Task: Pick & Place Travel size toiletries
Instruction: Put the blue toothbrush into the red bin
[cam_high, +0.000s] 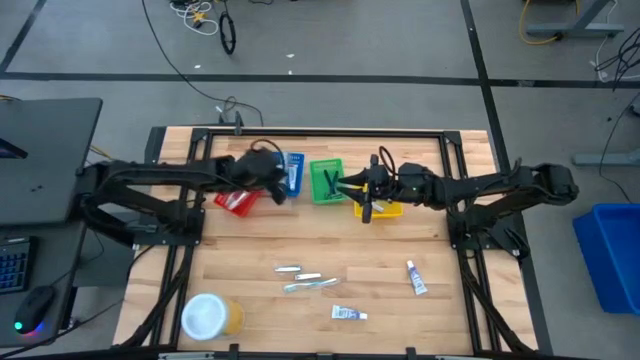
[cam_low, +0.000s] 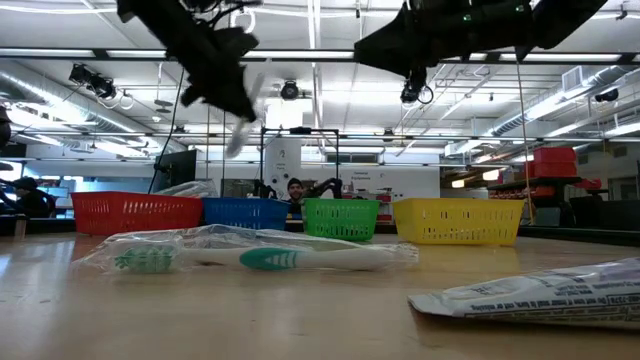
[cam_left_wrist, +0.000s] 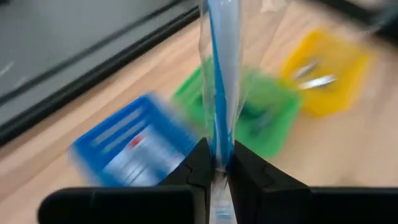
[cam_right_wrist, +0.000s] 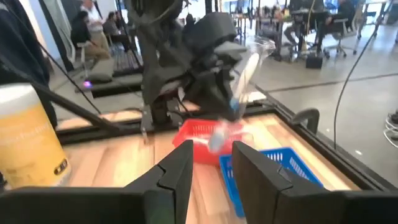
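Overhead, the left gripper (cam_left_wrist: 214, 168) clamps a wrapped toothbrush (cam_left_wrist: 221, 74) above the bins; right gripper (cam_right_wrist: 211, 168) open.

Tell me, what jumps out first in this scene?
The row of four bright bins, red, blue, green and yellow, at the table's far side. Above them the left gripper pinches a wrapped toothbrush; the right gripper hangs open near the yellow bin.

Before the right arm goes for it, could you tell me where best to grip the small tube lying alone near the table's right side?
Grip the small tube across its middle, from straight above. It lies flat on the table, nothing beside it, so fingers straddling its narrow width should close cleanly.
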